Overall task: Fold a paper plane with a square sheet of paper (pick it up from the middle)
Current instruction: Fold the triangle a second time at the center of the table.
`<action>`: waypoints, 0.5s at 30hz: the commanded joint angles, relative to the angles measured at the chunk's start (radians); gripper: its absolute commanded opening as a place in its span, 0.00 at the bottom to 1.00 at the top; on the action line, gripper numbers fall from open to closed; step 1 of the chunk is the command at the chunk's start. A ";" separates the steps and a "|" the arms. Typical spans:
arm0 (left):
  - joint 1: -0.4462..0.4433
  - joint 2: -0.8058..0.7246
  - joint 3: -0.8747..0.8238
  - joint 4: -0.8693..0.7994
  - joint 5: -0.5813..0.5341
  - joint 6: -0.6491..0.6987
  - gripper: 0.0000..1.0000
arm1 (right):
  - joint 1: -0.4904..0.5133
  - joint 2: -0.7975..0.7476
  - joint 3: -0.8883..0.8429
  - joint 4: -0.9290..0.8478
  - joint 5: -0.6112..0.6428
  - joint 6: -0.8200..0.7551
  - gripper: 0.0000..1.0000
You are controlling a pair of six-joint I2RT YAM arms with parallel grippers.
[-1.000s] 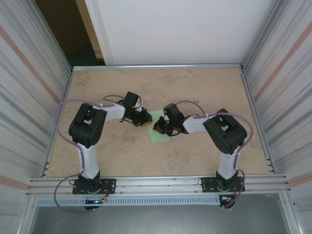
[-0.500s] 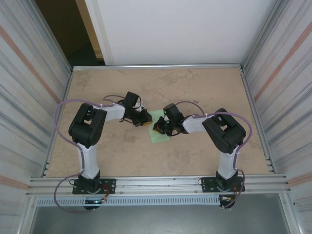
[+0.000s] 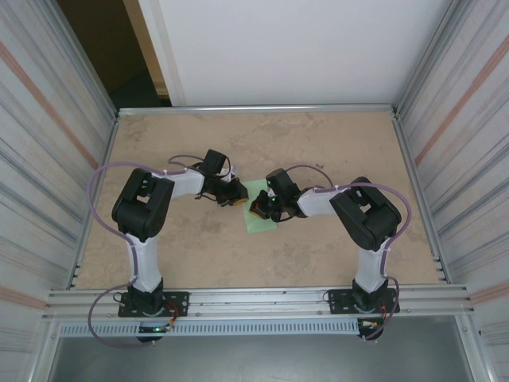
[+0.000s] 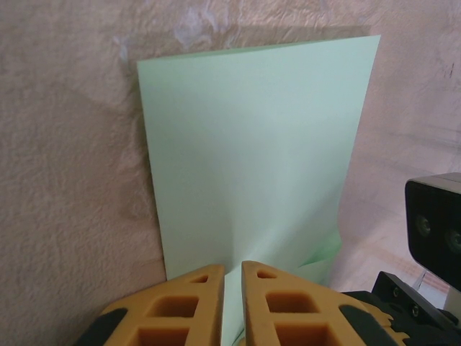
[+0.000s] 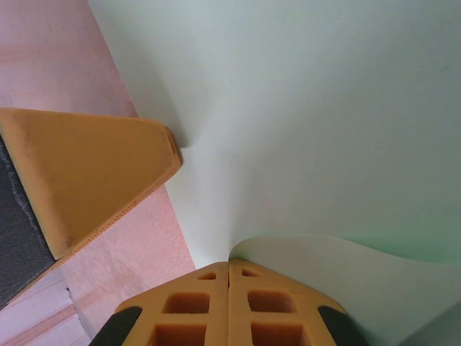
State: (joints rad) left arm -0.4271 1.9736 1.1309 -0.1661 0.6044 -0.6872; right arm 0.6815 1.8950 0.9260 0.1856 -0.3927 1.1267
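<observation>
1. Tabletop (image 3: 318, 143): a beige mottled surface. The 2 arms reach inward from their bases and meet near its centre.

2. Square sheet of paper (image 3: 261, 225): pale mint green, lying near the centre of the tabletop between the 2 end effectors. In the left wrist view the sheet (image 4: 252, 144) appears as a tall rectangle, taller than it is wide, lying flat on the tabletop (image 4: 72, 180). Its far edge is straight, and a small flap is raised at its near right corner. In the right wrist view the sheet (image 5: 324, 108) fills most of the frame, and an upper layer curls up off it close to the lens.

3. Left end effector (image 3: 237, 199): at the sheet's left edge. In the left wrist view, the left end effector (image 4: 232, 268) has its 2 orange fingers nearly together, with only a narrow slit between them. The sheet shows through that slit, and the fingers are not pinching the paper.

4. Right end effector (image 3: 258, 208): over the sheet, just beside the left one. In the right wrist view, the right end effector (image 5: 229, 263) has its fingers pressed together with no gap. The curled upper layer starts at their tips and is pinched there. One orange finger (image 5: 94, 169) of the left end effector sits at the sheet's edge.
</observation>
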 commanded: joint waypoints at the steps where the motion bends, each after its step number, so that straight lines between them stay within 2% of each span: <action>1: 0.014 -0.014 0.045 -0.067 -0.027 0.016 0.15 | 0.005 0.029 0.019 -0.057 0.023 0.028 0.00; 7: 0.030 -0.052 0.052 -0.070 -0.019 0.021 0.16 | 0.006 0.039 0.030 -0.078 0.023 0.032 0.00; 9: 0.040 -0.091 0.025 -0.059 -0.026 0.016 0.16 | 0.007 0.040 0.033 -0.084 0.023 0.032 0.05; 15: 0.101 -0.222 -0.082 -0.068 -0.079 0.002 0.18 | 0.008 0.040 0.040 -0.087 0.017 0.030 0.28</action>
State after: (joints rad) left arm -0.3553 1.8183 1.0912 -0.2119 0.5602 -0.6846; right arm 0.6819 1.9045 0.9619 0.1646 -0.3965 1.1515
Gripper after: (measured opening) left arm 0.174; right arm 0.267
